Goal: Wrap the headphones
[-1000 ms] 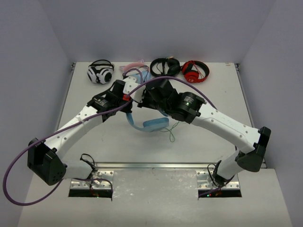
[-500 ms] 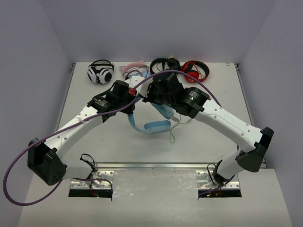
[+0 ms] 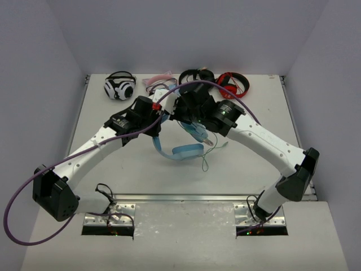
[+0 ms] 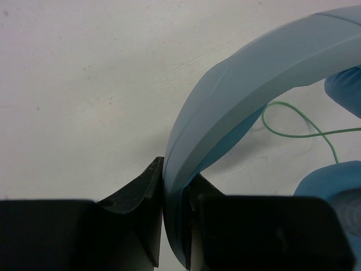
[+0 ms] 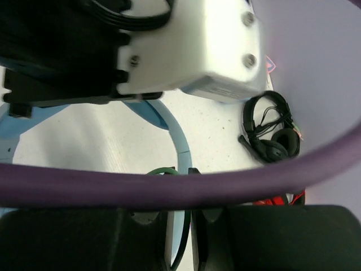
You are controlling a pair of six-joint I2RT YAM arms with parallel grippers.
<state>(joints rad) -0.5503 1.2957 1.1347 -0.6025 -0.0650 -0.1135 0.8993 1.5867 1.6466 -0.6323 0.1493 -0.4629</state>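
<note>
The light-blue headphones (image 3: 186,151) lie mid-table, one ear cup flat and the headband rising toward both grippers. My left gripper (image 3: 162,117) is shut on the headband (image 4: 242,84), which is pinched between its black fingers (image 4: 141,186). The pale-green cable (image 4: 293,132) loops on the table beyond the band, near a blue ear pad (image 4: 333,186). My right gripper (image 3: 181,116) is close beside the left one. In the right wrist view the right gripper (image 5: 181,169) is shut on a strand of green cable (image 5: 161,171), with the headband showing beyond the fingers.
Along the far edge lie a white-and-black pair (image 3: 119,86), a pink-banded pair (image 3: 158,82), a black pair (image 3: 197,76) and a red pair (image 3: 234,84). The right arm's purple hose (image 3: 197,84) arcs over both wrists and crosses the right wrist view (image 5: 169,189).
The right wrist has moved a little toward the far side and turned, and its forearm has swung slightly left. The left arm and the lower ear cup have stayed put.
</note>
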